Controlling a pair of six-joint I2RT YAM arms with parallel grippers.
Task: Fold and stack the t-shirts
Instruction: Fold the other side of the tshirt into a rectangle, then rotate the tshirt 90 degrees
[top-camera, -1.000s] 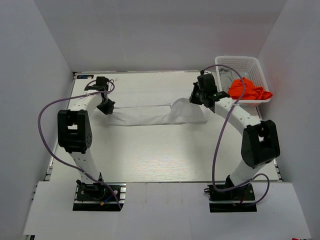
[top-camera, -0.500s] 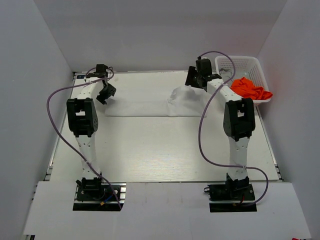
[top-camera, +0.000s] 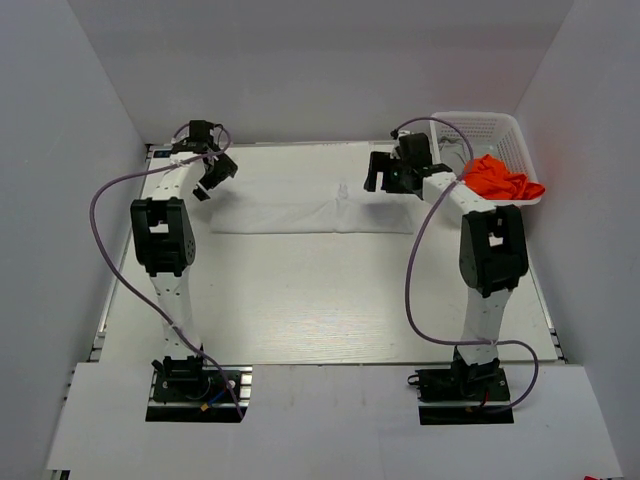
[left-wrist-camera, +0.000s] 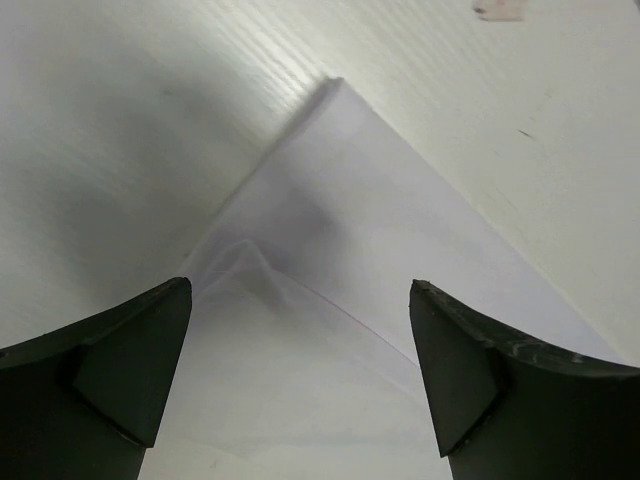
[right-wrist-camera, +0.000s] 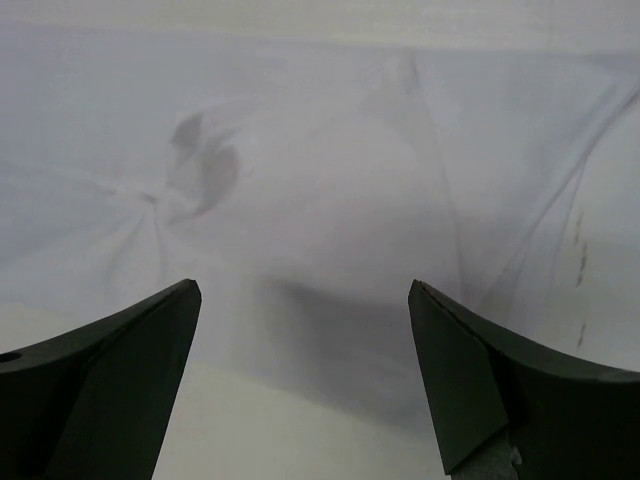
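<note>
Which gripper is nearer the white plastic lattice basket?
Right. The right gripper is near the basket, on its left; the left gripper is at the white cloth shirt's opposite end.

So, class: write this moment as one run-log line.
left gripper: open over white shirt | right gripper: open over white shirt | white shirt: flat on table | orange shirt: in basket
</note>
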